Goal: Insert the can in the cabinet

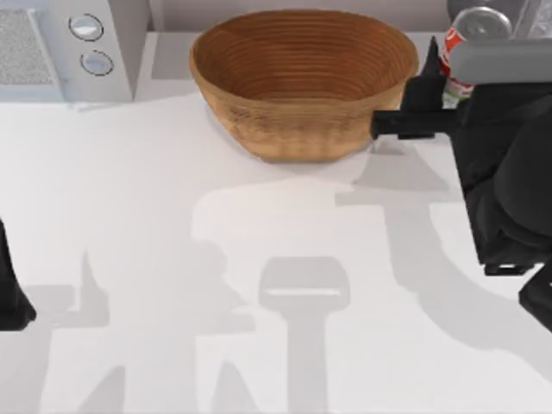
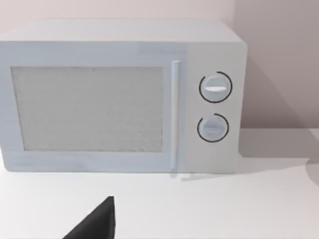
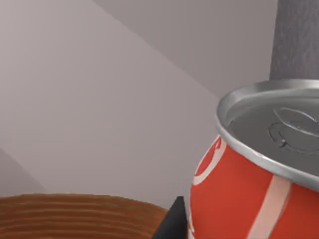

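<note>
One can, red with white lettering and a silver top, is showing at the far right corner of the white counter, just to the right of the single brown woven basket. The right claw is reaching in at the can's level between basket and can, with one dark finger stretching toward the basket's right wall; whether the claw is clamping the can or merely sitting beside it cannot be told, since the arm's own body is covering the spot. In the right wrist view the can is looming close, its silver lid tilted across the frame, with the basket's rim low beside it and a strip of dark grey speckled cabinet rising behind the can. One light grey appliance with two round knobs is occupying the far left corner of the counter. The left arm is sitting parked at the counter's left edge, its claw showing as a dark tip; its fingers' state cannot be told.
</note>
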